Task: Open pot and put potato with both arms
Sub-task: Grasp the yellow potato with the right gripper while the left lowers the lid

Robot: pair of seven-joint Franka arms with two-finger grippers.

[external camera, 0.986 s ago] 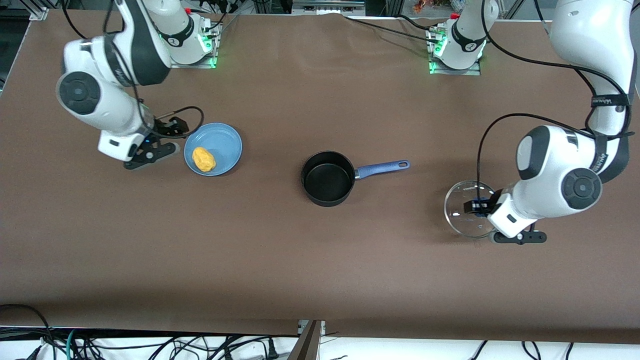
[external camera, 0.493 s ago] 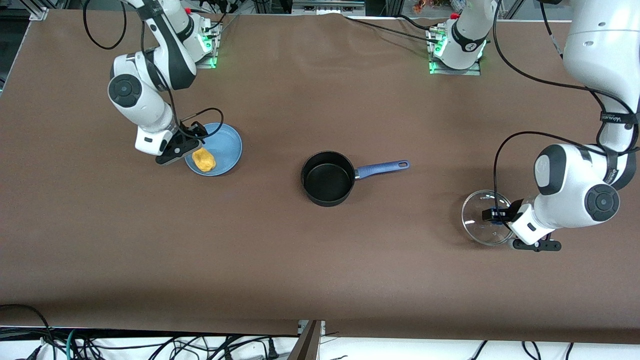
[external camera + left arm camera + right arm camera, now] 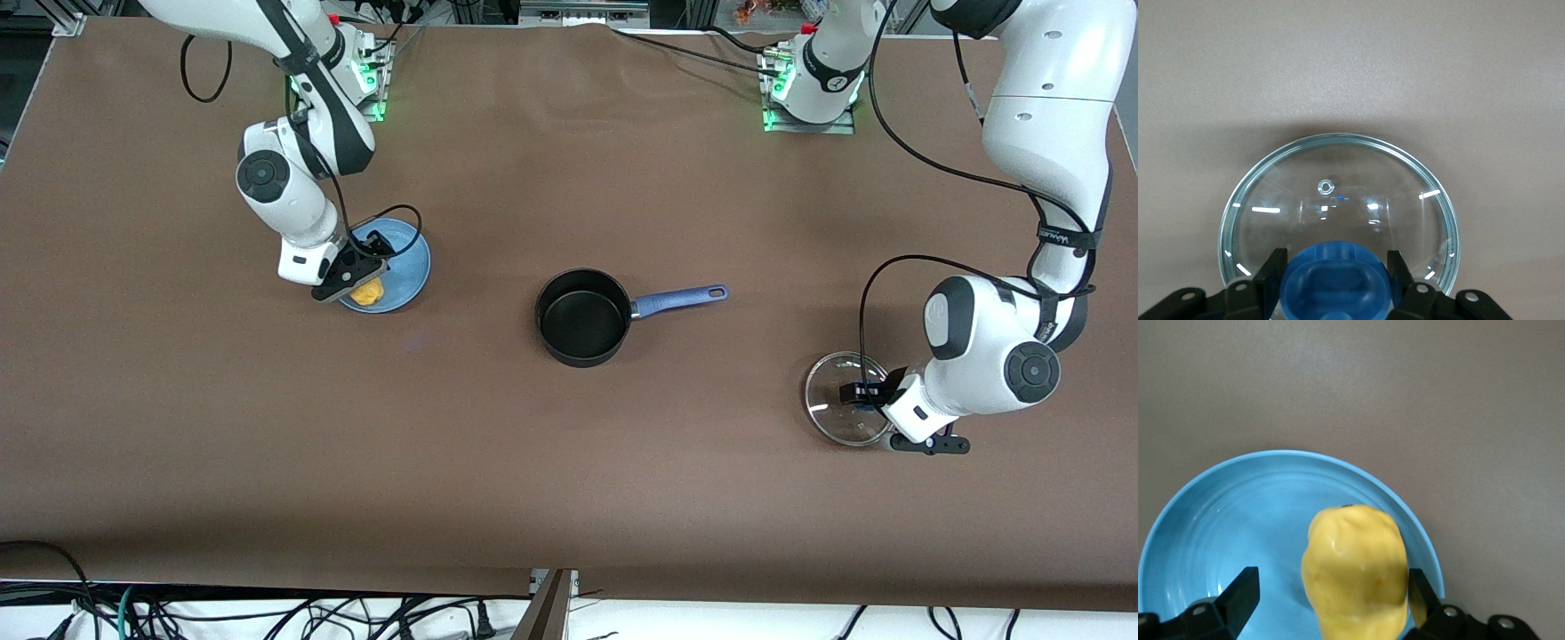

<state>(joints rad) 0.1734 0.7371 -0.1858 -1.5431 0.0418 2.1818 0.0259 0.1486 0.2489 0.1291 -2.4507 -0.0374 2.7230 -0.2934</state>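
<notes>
The black pot point(image 3: 582, 317) stands open mid-table, its blue handle point(image 3: 680, 300) pointing toward the left arm's end. The glass lid point(image 3: 831, 404) is low at the table near the left arm's end. My left gripper point(image 3: 858, 393) is shut on the lid's blue knob point(image 3: 1336, 287), with a finger against each side, and the glass point(image 3: 1338, 180) spreads out below. The yellow potato point(image 3: 369, 292) lies on the blue plate point(image 3: 404, 258). My right gripper point(image 3: 356, 283) is open and straddles the potato point(image 3: 1355, 573); one finger is beside it and the other stands well apart.
Brown table cover all round. The plate point(image 3: 1238, 520) sits toward the right arm's end, level with the pot. The arm bases point(image 3: 809, 89) stand at the table's top edge, and cables hang below the front edge.
My right gripper moved from beside the plate to over the potato and came down around it. My left gripper carried the lid farther from the pot and lower toward the table.
</notes>
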